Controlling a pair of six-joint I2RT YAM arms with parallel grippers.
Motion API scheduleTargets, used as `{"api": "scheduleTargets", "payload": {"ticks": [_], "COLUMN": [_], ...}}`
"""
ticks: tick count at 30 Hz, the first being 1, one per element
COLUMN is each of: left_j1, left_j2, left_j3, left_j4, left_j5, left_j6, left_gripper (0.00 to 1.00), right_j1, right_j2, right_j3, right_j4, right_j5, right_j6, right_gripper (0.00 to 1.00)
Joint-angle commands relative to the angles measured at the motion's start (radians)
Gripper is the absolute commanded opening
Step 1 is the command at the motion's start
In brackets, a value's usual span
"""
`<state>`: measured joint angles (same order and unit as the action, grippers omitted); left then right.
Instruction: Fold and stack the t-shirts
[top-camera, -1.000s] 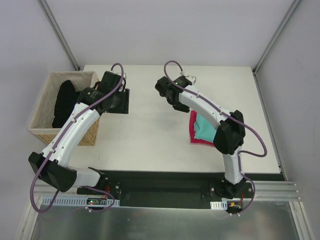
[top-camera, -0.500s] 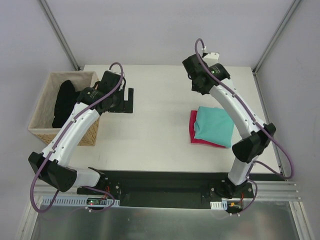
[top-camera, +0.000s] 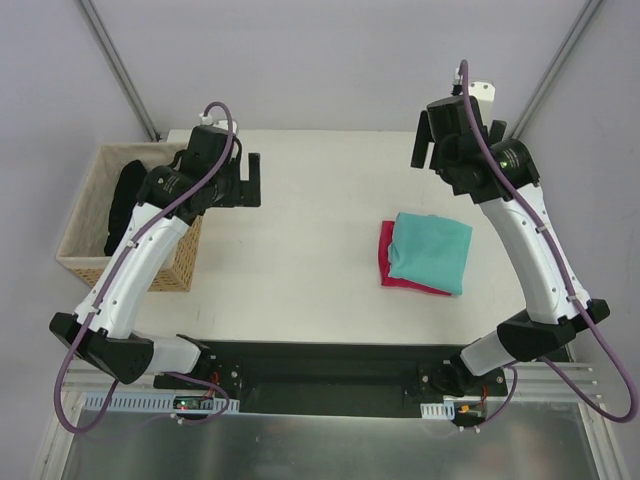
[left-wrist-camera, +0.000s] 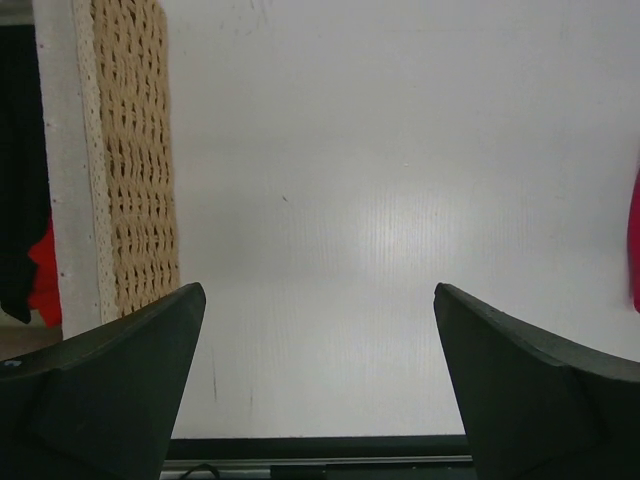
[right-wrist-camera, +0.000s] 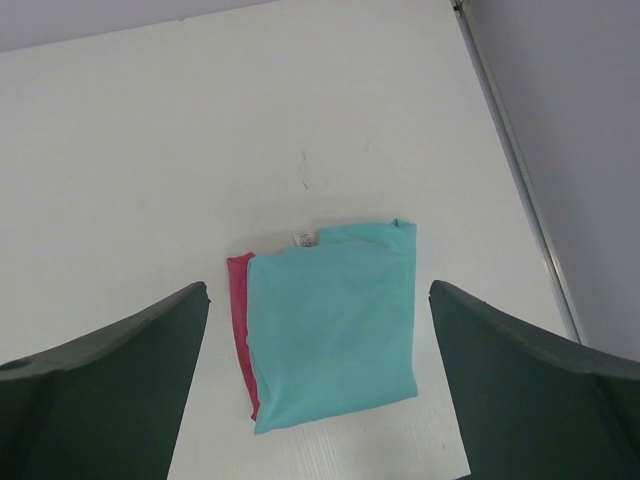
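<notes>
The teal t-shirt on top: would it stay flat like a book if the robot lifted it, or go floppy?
Probably floppy: the teal t-shirt is thin folded cloth, so it would likely sag and unfold. Pushed, it might bunch up or slide over the pink t-shirt beneath.

Pink shirt (top-camera: 384, 256) mostly hidden under teal shirt (top-camera: 430, 252) ahead of R gripper (right-wrist-camera: 318, 290); label (right-wrist-camera: 302, 238) unreadable. Black garment (left-wrist-camera: 18, 150) cut off left of L gripper (left-wrist-camera: 318, 287).

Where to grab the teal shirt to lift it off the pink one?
Probably its right edge, pinched from above: the teal shirt lies flat, and the pink shirt sticks out only at the left and near edges, so a pinch there should catch teal alone.
</notes>
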<state>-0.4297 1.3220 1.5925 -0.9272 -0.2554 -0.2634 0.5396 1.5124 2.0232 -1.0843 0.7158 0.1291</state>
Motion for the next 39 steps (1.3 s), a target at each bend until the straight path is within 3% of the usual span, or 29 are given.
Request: {"api": "scheduleTargets", "payload": {"ticks": [1, 22, 39], "left_j1": [0.012, 0.012, 0.012], "left_j2": [0.009, -0.090, -0.076], "left_j3": [0.073, 0.040, 0.052], "left_j4": [-0.021, 0.021, 0.065], "left_j5": [-0.064, -0.174, -0.197], "left_j6": [0.044, 0.081, 0.112], "left_gripper": [0.99, 0.99, 0.99], "right_j1": [-0.001, 0.000, -0.001], "right_j2": [-0.004, -0.027, -0.058], "right_j3": [0.034, -0.027, -0.089], "right_j4": [-0.006, 0.098, 0.166], "right_j5": [-0.082, -0.162, -0.177], "right_j6": [-0.040, -0.112, -0.149], "right_gripper": [0.96, 0.96, 0.96]}}
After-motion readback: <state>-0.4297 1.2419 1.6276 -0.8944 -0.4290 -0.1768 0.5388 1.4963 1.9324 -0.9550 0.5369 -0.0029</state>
